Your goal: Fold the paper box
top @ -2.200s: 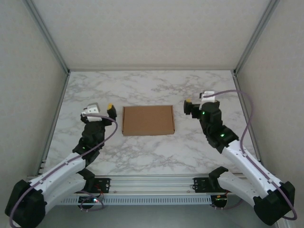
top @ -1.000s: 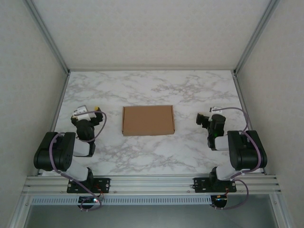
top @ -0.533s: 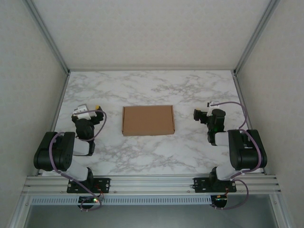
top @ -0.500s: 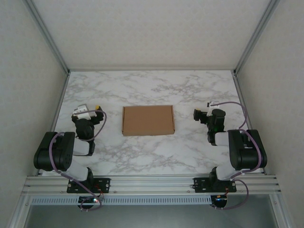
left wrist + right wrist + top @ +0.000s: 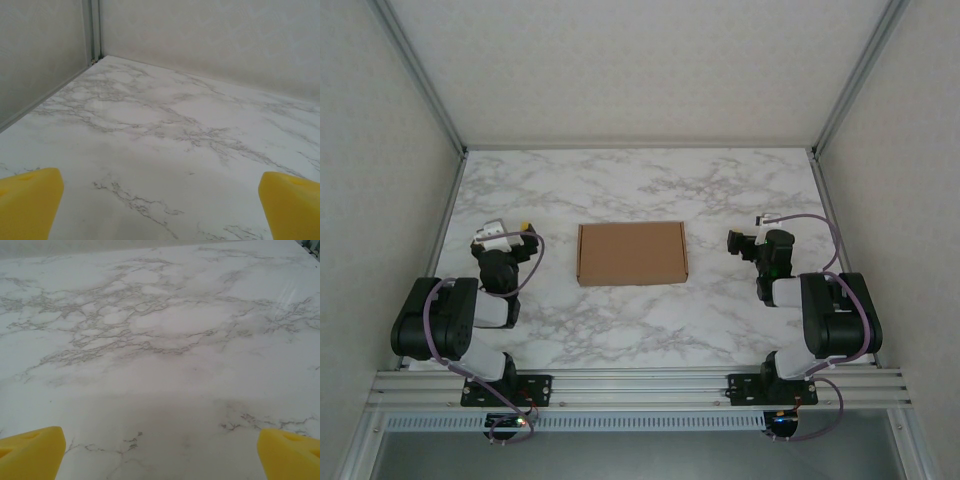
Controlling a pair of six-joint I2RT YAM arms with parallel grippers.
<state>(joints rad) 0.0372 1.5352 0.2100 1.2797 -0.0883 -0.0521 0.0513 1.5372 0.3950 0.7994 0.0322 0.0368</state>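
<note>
The paper box is a compact flat brown cardboard rectangle, lying closed on the marble table midway between the arms. My left gripper rests to its left, apart from it. My right gripper sits to its right, also apart. In the left wrist view the left gripper is open, its yellow fingertips spread to the frame edges over bare marble. The right gripper is likewise open, with yellow fingertips wide apart and nothing between them.
Both arms are folded back over their bases near the front rail. Grey walls with metal corner posts enclose the table on three sides. A wall corner stands ahead of the left gripper.
Both arms have drawn back from beside the box and folded down near their bases. Over the last second the right gripper shifted slightly left. The box has not moved.
</note>
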